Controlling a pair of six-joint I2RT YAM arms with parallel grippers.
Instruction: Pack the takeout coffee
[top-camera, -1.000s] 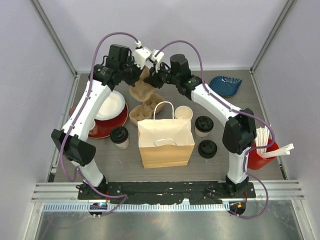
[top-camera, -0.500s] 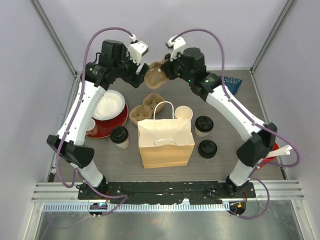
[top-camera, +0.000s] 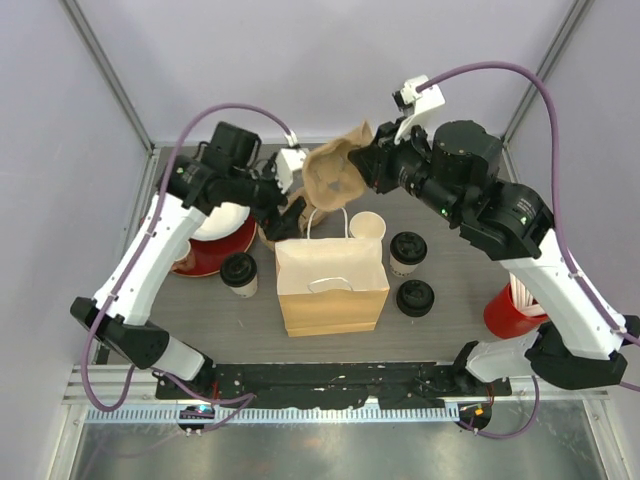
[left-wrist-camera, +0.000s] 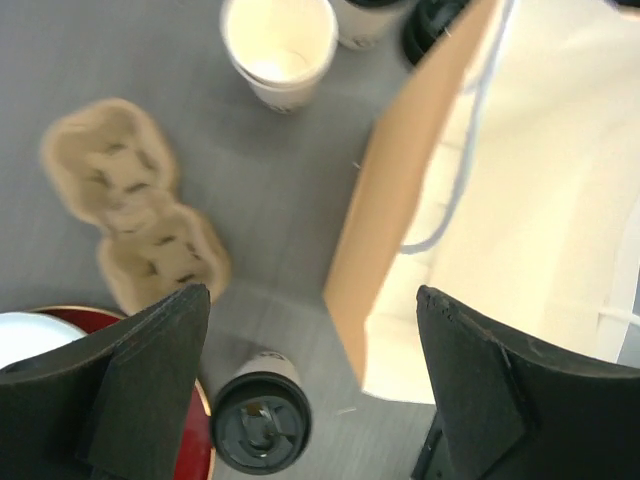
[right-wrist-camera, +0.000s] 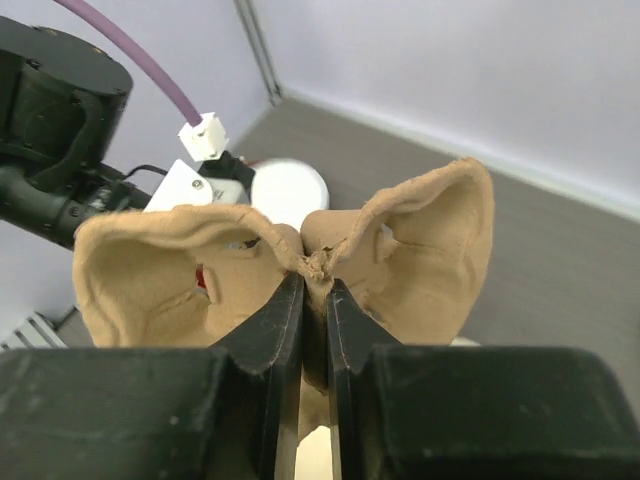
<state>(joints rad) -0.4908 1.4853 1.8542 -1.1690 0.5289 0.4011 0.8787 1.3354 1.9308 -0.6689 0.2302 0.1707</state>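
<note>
Two takeout coffee cups with black lids stand on the table, one left of the bag and one right of it. The brown paper bag stands open between them. My right gripper is shut on the middle ridge of a brown pulp cup carrier, held in the air behind the bag. My left gripper is open and empty, above the table by the bag's back left corner. A second carrier lies on the table below it.
An open white cup without a lid stands behind the bag. Loose black lids sit at the bag's right. A red plate with white dishes is at the left. A red holder is at the right edge.
My left gripper opened and moved level toward the bag. My right arm lifted one carrier up and away to the right.
</note>
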